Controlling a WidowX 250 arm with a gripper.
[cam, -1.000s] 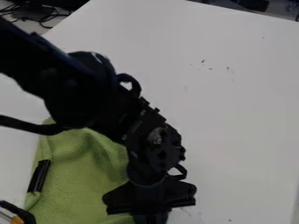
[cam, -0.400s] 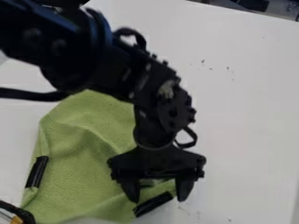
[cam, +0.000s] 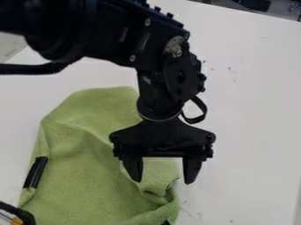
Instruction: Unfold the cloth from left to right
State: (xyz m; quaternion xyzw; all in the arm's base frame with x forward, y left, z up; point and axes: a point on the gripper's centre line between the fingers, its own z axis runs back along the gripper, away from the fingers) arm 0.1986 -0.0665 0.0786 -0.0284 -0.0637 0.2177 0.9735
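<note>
The gripper [cam: 163, 182] has moved up the view since the last frame, and the lower right part of the cloth [cam: 82, 176] has changed shape: its edge is now crumpled just below the fingertips, and the black strip [cam: 166, 223] there has slid down to the view's bottom edge. The gripper's fingers stand apart, one over the cloth, the other over the white table [cam: 247, 132] beside its right edge. The cloth lies at the lower left of the table, with a second strip [cam: 35, 172] on its left side.

The unfolding looks unfinished (that rumple seems a likely place to grip). Pinching too shallowly could let the cloth slip.
</note>
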